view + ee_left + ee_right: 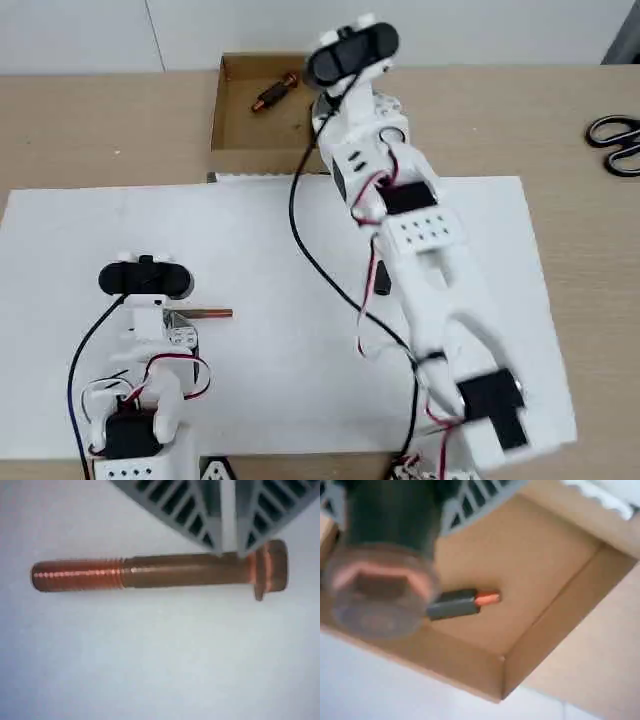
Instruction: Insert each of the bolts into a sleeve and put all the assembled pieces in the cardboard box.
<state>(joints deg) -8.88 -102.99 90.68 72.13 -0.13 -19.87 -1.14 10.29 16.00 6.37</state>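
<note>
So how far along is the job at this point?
One assembled piece lies in the cardboard box. The right gripper holds a second piece over it. A bare bolt at the left gripper needs a sleeve, then boxing.

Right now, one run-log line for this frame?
left hand at copper bolt on white paper sheet | right hand holds dark sleeve with bolt over brown cardboard box | one assembled piece lying in box
</note>
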